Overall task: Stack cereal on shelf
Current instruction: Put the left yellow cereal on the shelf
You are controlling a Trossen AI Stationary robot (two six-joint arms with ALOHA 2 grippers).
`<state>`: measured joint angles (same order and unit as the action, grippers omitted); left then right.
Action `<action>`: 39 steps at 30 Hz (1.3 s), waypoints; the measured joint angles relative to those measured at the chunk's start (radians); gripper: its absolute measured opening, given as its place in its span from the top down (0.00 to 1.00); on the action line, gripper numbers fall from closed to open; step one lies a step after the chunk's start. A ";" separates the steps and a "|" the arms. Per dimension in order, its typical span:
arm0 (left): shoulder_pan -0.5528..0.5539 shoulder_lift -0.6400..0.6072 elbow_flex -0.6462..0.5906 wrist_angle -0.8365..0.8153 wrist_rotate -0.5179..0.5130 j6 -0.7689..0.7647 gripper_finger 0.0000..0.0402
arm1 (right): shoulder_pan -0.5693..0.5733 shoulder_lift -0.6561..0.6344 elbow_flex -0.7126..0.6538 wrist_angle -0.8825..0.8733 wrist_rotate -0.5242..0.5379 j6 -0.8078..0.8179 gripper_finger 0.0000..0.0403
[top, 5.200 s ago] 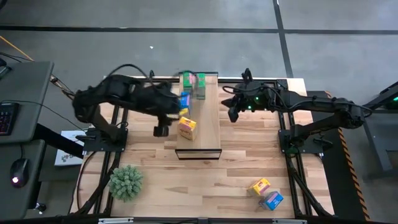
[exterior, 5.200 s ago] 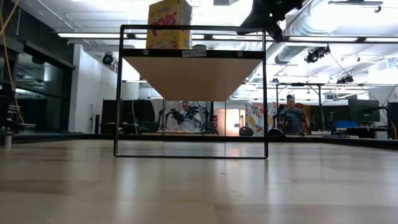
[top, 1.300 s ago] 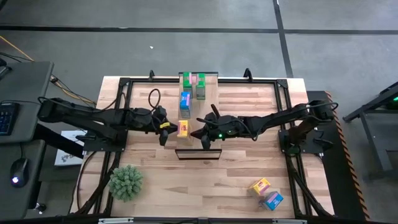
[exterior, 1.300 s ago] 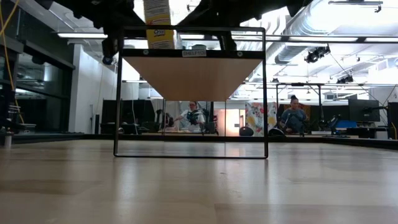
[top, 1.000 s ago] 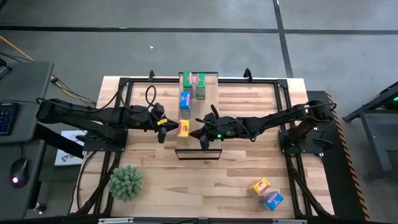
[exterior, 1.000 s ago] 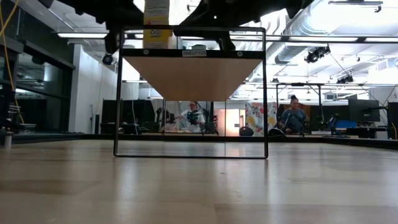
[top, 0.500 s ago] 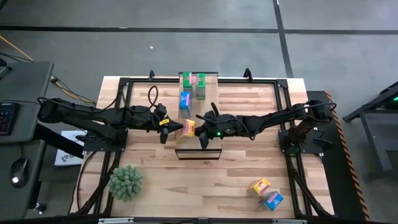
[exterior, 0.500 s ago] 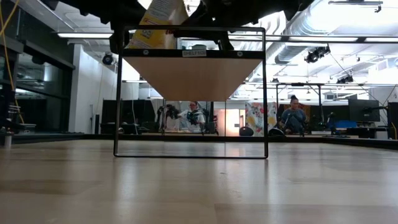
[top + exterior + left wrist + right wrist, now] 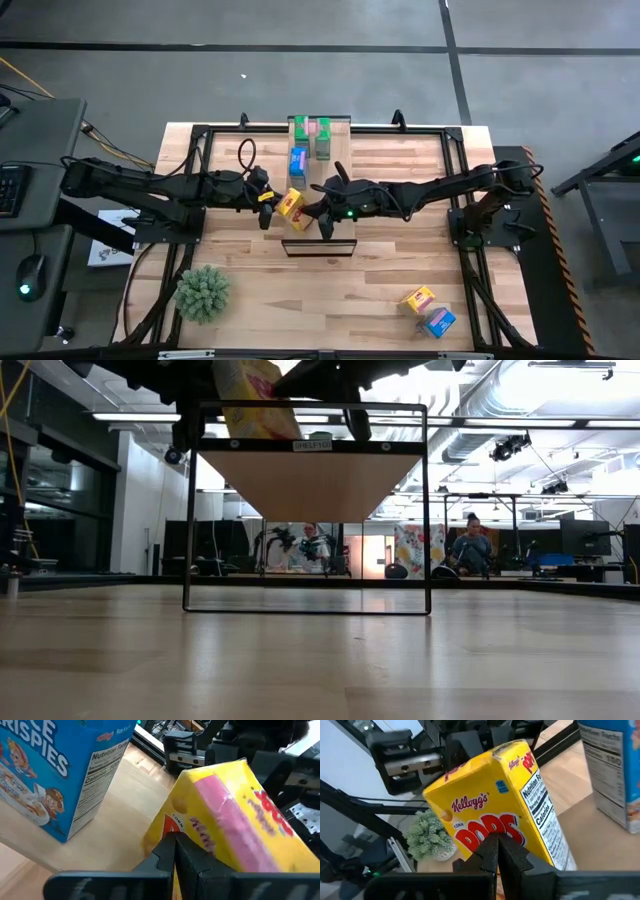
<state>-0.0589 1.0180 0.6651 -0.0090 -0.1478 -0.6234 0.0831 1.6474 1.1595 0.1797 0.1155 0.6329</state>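
The shelf (image 9: 338,190) is a pale plank raised on a dark frame (image 9: 310,470). Two green cereal boxes (image 9: 300,127) (image 9: 323,141) and a blue one (image 9: 297,162) stand on its far part. Nearer, a yellow Corn Pops box (image 9: 291,207) leans tilted on the shelf's left side (image 9: 255,400). My left gripper (image 9: 266,211) is shut against it from the left. Opposite, my right gripper (image 9: 321,214) is shut against it from the right. A yellow box (image 9: 418,298) and a blue box (image 9: 438,321) lie on the table, near right. My left gripper touches the yellow box's pink-striped top end with its shut fingertips, coming level from the table's left. The box leans tilted before the fingers. My right gripper presses its shut fingertips on the box's printed front face (image 9: 492,827), near the red letters, coming level from the table's right. The box stands tilted, its lower part on the shelf.
A spiky green plant ball (image 9: 203,292) sits near the table's near left corner. The dark arm frames run along both table sides. The blue box (image 9: 45,775) stands close behind the yellow one on the shelf.
The yellow box stood upright on the shelf a second ago. It has tipped one way, then the other, and turned about between my two shut grippers. It now leans askew at the shelf's left edge. Both grippers have stayed close beside it.
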 joint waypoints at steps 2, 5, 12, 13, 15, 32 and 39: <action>0.000 -0.008 -0.001 0.000 0.000 -0.011 1.00 | -0.003 0.000 0.000 -0.020 0.008 -0.004 1.00; 0.000 -0.023 0.000 0.010 0.001 -0.026 1.00 | -0.009 0.000 0.000 -0.041 0.021 -0.005 1.00; -0.001 -0.037 0.000 0.015 0.007 -0.049 1.00 | -0.026 0.000 -0.001 -0.044 0.034 -0.002 1.00; -0.001 -0.036 0.000 0.014 0.002 -0.053 1.00 | -0.027 0.000 -0.001 -0.040 0.034 -0.002 1.00; -0.002 -0.030 0.001 0.011 -0.015 -0.054 1.00 | -0.031 0.000 -0.001 -0.026 0.029 0.012 1.00; -0.005 -0.029 0.000 -0.015 -0.057 -0.123 1.00 | -0.044 0.000 -0.002 -0.005 0.004 0.064 1.00; -0.028 -0.029 0.000 -0.023 -0.094 -0.149 1.00 | -0.050 0.000 -0.002 -0.011 0.007 0.074 1.00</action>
<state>-0.0872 0.9890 0.6655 -0.0322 -0.2423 -0.7729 0.0334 1.6478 1.1580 0.1688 0.1226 0.7071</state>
